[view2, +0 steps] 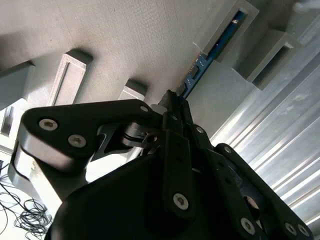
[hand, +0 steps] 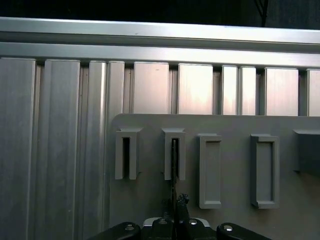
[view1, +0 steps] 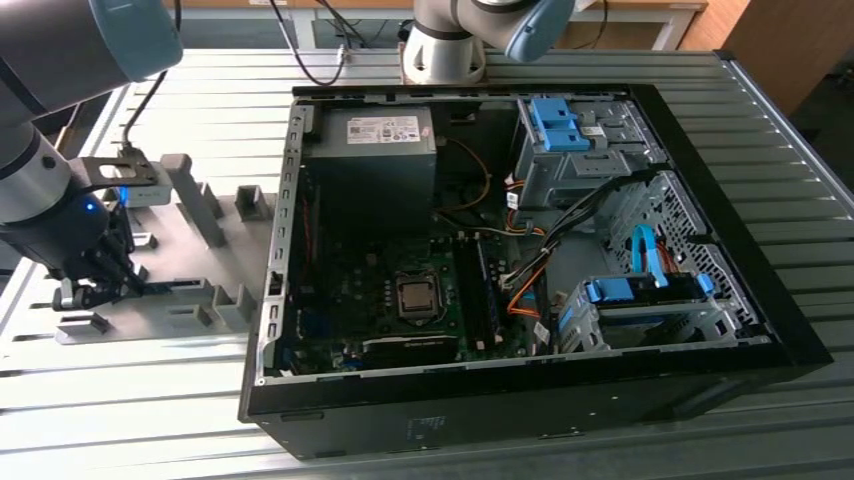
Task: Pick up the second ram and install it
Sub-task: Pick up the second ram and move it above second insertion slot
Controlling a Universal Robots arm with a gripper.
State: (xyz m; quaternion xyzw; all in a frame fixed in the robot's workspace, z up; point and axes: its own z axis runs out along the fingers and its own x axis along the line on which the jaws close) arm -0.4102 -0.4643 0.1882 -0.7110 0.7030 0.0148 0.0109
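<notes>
Firmly clenched on the second ram (view2: 215,47), whose far end sat ahead of its fingertips in a grey holder slot (view2: 247,30), the gripper (view2: 172,102) likely needed a straight, untwisted lift.

Bright, perhaps daylight; soft shadows

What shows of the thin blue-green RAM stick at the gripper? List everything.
The second ram is a thin, narrow blue-green circuit-board stick, seen edge-on in the first wrist view. It stands on edge, with its far end seated in a slotted block of the grey plastic holder. The black gripper is closed on its near end. Its chips cannot be made out.
</notes>
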